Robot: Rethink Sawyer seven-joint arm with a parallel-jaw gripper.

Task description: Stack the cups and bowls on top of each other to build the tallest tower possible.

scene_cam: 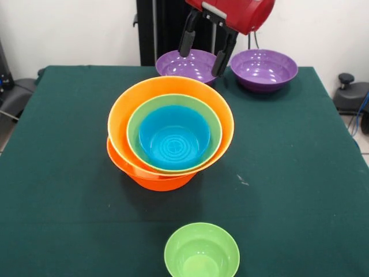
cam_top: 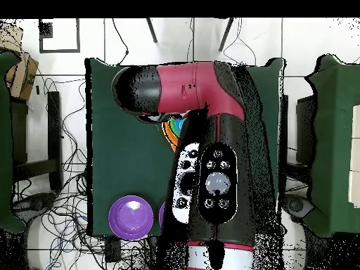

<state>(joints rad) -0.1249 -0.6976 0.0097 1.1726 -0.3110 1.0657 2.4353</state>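
Observation:
The tower [scene_cam: 170, 134] stands mid-table: an orange bowl [scene_cam: 151, 178] as base, a second orange bowl [scene_cam: 121, 118] tilted in it, then a medium green bowl [scene_cam: 136, 134] and a blue bowl [scene_cam: 173, 138] nested inside. Two purple bowls [scene_cam: 173, 64] [scene_cam: 264, 69] sit at the far edge. A small green bowl [scene_cam: 202, 254] sits at the near edge. My gripper [scene_cam: 201, 63] hangs open and empty high above the tower. No cups are in view. In the overhead view the arm [cam_top: 211, 162] hides the gripper and most of the tower [cam_top: 172, 130].
The green-covered table [scene_cam: 300, 173] carries all the bowls. In the overhead view one purple bowl [cam_top: 131, 215] shows beside the arm near the robot's base. Chairs and cables lie around the table.

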